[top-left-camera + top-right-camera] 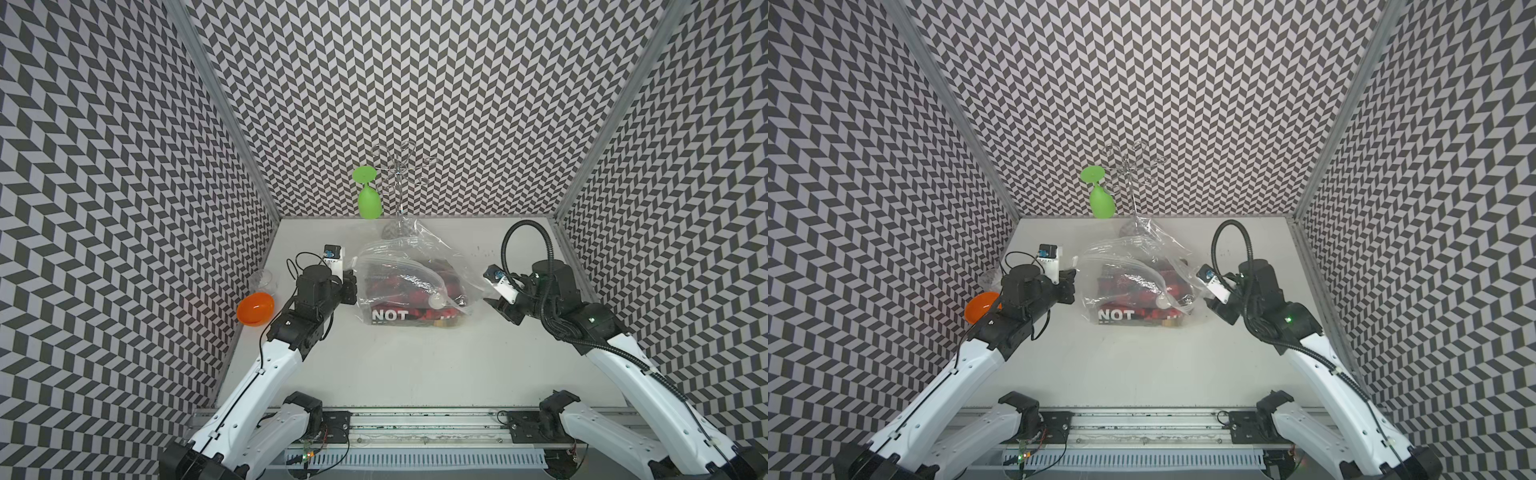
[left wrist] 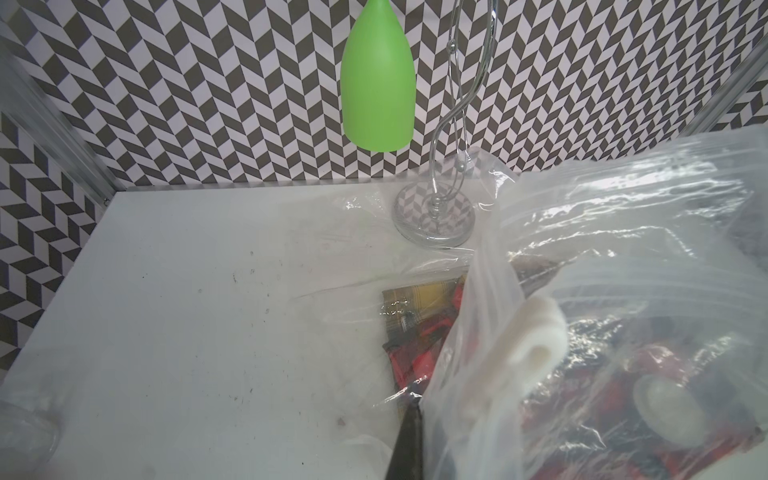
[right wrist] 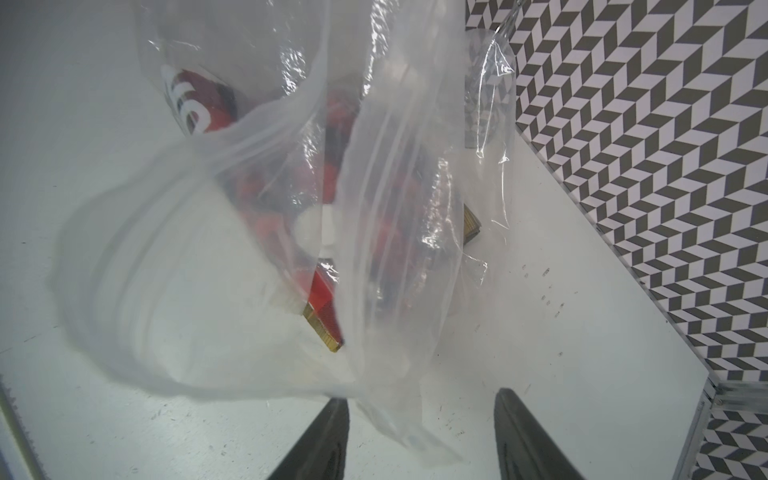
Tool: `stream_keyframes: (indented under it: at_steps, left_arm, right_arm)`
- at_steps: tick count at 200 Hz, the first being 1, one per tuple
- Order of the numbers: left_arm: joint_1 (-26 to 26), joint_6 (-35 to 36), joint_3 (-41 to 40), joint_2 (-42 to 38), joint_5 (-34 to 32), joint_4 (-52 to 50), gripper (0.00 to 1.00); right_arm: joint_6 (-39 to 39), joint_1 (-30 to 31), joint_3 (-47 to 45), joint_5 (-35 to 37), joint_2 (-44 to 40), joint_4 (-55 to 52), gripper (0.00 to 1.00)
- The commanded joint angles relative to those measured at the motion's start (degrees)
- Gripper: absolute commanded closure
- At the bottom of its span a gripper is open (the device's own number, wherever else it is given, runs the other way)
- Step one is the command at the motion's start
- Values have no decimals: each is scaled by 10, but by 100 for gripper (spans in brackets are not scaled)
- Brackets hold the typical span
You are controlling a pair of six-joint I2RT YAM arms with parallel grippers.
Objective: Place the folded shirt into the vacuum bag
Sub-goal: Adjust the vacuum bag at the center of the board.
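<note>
Left pincer [image 1: 355,286] grips vacuum bag [image 1: 399,257] covering shirt [image 1: 390,316].

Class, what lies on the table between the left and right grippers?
The vacuum bag with the folded shirt in it lies between the left gripper and right gripper, as both top views show.

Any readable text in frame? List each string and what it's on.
"NOT": white letters on the black band of the folded shirt, in both top views.
Further letters right of it: blurred, unreadable.
White letters on the shirt's red part, right wrist view: cut off, unreadable.
Label on left wrist camera: too small.
</note>
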Motion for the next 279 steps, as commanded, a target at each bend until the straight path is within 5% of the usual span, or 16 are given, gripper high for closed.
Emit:
stream_keyframes:
  at_steps: [1, 64, 85, 152, 158, 180, 279]
  left_arm:
    - [6, -2, 7, -10, -11, -6, 100]
    - [6, -3, 12, -8, -9, -7, 100]
    - [5, -4, 14, -10, -7, -7, 100]
    - [7, -22, 108, -49, 18, -72, 100]
    - [7, -20, 121, -55, 21, -81, 100]
    - [7, -21, 145, -73, 49, -91, 100]
    - [10, 1, 98, -96, 29, -77, 100]
  right_arm:
    - [-34, 1, 5, -68, -16, 40, 44]
    - [17, 1, -8, -121, -23, 94, 72]
    - [81, 1, -18, -95, -34, 126, 100]
    - [210, -1, -27, 69, -134, 179, 100]
    - [253, -4, -29, 172, -147, 190, 100]
    - [278, -19, -20, 241, -164, 204, 100]
    - [313, -129, -26, 170, -134, 224, 100]
